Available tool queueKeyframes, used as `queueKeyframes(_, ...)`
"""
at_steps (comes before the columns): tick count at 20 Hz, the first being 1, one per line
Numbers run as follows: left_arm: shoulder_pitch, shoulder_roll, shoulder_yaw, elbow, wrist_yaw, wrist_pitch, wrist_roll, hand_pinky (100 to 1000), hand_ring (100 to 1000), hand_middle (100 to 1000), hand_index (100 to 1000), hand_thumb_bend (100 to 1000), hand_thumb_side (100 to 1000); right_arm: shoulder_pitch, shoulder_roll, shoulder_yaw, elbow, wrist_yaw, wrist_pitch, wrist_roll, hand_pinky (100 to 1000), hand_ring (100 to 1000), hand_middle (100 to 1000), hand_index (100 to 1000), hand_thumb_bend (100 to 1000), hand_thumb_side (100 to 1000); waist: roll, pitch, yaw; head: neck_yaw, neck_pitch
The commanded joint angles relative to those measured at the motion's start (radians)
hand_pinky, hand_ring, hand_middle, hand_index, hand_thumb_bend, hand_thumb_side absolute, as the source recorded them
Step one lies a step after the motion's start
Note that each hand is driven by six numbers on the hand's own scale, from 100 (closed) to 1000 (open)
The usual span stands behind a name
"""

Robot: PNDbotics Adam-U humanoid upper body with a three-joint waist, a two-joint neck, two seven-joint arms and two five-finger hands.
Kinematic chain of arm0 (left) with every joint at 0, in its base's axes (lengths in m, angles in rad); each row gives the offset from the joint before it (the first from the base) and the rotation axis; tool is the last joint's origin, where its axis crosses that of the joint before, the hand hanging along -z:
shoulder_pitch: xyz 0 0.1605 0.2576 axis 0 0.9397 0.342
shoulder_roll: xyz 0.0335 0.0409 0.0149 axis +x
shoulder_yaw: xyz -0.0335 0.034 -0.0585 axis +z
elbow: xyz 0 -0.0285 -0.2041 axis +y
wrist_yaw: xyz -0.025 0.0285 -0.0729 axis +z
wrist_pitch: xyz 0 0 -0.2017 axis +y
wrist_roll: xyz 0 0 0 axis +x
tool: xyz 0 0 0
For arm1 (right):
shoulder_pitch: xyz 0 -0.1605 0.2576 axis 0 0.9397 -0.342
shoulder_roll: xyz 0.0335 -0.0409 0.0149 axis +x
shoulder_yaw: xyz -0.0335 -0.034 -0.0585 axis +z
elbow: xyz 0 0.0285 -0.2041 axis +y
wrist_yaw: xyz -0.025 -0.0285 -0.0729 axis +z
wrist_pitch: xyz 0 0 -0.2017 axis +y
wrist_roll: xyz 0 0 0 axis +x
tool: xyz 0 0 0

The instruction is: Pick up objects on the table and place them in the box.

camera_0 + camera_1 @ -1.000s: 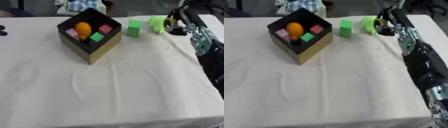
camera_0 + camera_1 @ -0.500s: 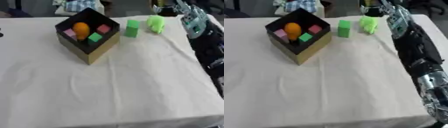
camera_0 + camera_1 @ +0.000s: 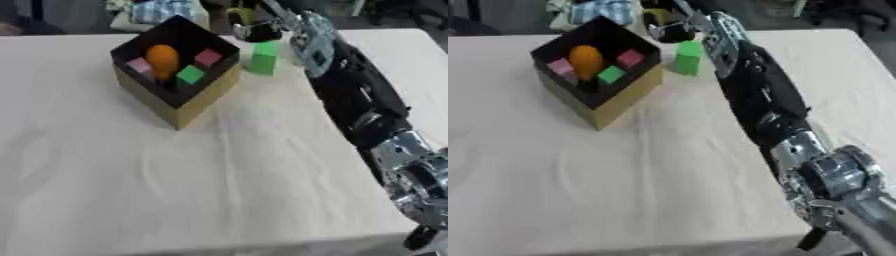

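Note:
A black-lined cardboard box [image 3: 179, 107] stands at the table's far left-centre. Inside lie an orange round thing [image 3: 162, 56], two pink blocks [image 3: 208, 57] and a small green block [image 3: 190, 75]. A taller green block [image 3: 263, 56] stands upright on the cloth just right of the box. My right arm runs from the lower right up to the far edge. Its hand [image 3: 672, 31] hovers between the box's far corner and the green block, fingers curled. My left hand does not show.
A white cloth [image 3: 219, 170] covers the table, with its right edge to the right of my forearm [image 3: 354, 100]. Plaid fabric [image 3: 164, 10] and dark shapes lie beyond the far edge.
My right hand has swung left from the table's far right to just behind the green block. The light green object that stood right of that block is now hidden behind the hand and arm.

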Motion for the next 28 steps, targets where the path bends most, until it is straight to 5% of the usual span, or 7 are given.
queueKeyframes(1,-0.018,0.005,-0.006,-0.02,0.007,-0.002,-0.011,842,634,619,809,188,669,-0.023,0.028,-0.013,0.006,0.066,0.013,-0.007,625,504,340,452,100,100,0.011,-0.029,0.011,-0.029,0.001)
queueKeyframes(5,-0.019,0.0,-0.008,-0.019,0.009,-0.003,-0.014,843,634,618,809,188,670,-0.018,0.056,-0.01,0.007,0.177,0.011,-0.029,685,641,672,790,100,122,0.013,-0.028,0.025,-0.048,-0.012)
queueKeyframes(9,-0.017,0.0,-0.007,-0.018,0.009,-0.002,-0.014,844,633,617,810,185,672,-0.015,0.054,-0.016,0.001,0.241,0.024,-0.056,748,764,871,954,256,436,0.011,-0.027,0.024,-0.051,-0.014)
queueKeyframes(16,-0.012,0.005,-0.001,-0.017,0.007,-0.001,-0.009,845,633,617,810,187,672,-0.03,-0.021,-0.056,-0.001,0.219,0.101,-0.069,757,767,867,952,271,443,0.008,-0.026,0.01,-0.048,-0.015)
queueKeyframes(21,-0.005,0.01,0.006,-0.017,0.003,0.0,-0.004,845,632,616,809,187,674,-0.035,-0.119,-0.117,0.028,0.147,0.215,-0.105,764,770,884,960,255,421,0.0,-0.025,-0.007,-0.039,-0.02)
queueKeyframes(22,-0.003,0.011,0.007,-0.017,0.002,0.0,-0.003,845,632,616,809,188,674,-0.034,-0.135,-0.125,0.037,0.13,0.231,-0.108,771,778,893,966,193,383,-0.002,-0.025,-0.01,-0.038,-0.02)
queueKeyframes(28,0.003,0.01,0.013,-0.019,-0.002,0.002,0.001,846,631,616,809,186,676,-0.011,-0.203,-0.159,0.116,0.056,0.311,-0.119,815,854,927,976,266,449,-0.008,-0.021,-0.016,-0.042,-0.029)
